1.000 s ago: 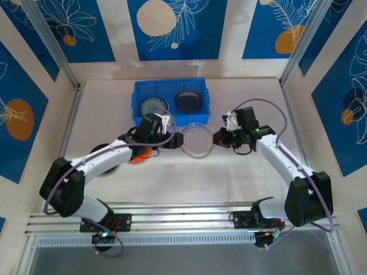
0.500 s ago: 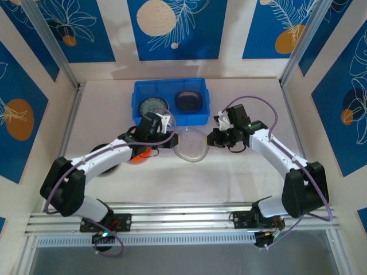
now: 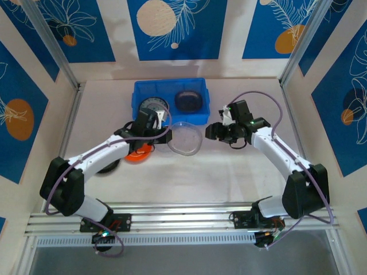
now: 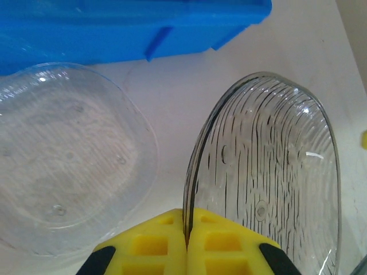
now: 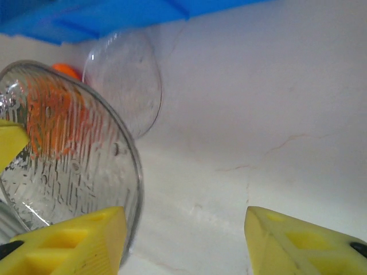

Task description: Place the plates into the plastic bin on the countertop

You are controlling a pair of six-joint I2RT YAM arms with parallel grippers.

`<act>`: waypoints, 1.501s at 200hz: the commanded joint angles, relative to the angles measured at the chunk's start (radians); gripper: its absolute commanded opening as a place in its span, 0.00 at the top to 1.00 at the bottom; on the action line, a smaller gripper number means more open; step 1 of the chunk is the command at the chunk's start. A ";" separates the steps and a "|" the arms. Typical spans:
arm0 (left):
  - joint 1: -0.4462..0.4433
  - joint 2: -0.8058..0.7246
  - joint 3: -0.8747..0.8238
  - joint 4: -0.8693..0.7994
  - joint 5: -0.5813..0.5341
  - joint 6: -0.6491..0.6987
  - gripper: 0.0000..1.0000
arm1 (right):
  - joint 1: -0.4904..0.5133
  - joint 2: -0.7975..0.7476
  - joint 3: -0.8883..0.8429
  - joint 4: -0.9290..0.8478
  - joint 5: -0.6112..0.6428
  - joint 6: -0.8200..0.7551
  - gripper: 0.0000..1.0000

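Note:
A clear ribbed plate (image 3: 184, 138) hangs tilted on edge just in front of the blue plastic bin (image 3: 137, 91). My left gripper (image 3: 167, 136) is shut on its left rim; in the left wrist view the yellow fingers (image 4: 155, 243) pinch the rim of the plate (image 4: 269, 172). My right gripper (image 3: 210, 132) stands open just right of that plate, its jaws apart (image 5: 183, 235) and the plate's rim (image 5: 63, 160) beside the left finger. In the bin lie a teal-grey patterned plate (image 3: 153, 106) and a dark plate (image 3: 188, 100). A second clear plate (image 4: 63, 154) lies flat on the countertop (image 3: 229, 172).
An orange plate (image 3: 137, 154) and a black plate (image 3: 106, 167) lie under my left arm. Blue-patterned panels (image 3: 172, 28) wall the back and sides. A metal rail (image 3: 183, 220) runs along the near edge.
My left gripper has shut on the clear plate's rim and my right gripper has opened and let it go. The plate has shifted left and up toward the bin.

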 commanded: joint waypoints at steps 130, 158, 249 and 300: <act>0.147 0.556 0.810 -0.145 -0.059 -0.115 1.00 | -0.202 -0.058 0.019 0.050 -0.069 0.120 0.44; 0.155 0.642 0.852 -0.102 -0.064 -0.176 1.00 | -0.203 -0.046 0.033 0.052 -0.076 0.130 0.44; 0.160 0.868 1.012 -0.097 -0.088 -0.241 1.00 | -0.200 -0.001 0.058 0.063 -0.095 0.145 0.44; 0.162 0.953 1.106 -0.139 -0.112 -0.245 1.00 | -0.195 0.018 0.070 0.066 -0.101 0.149 0.44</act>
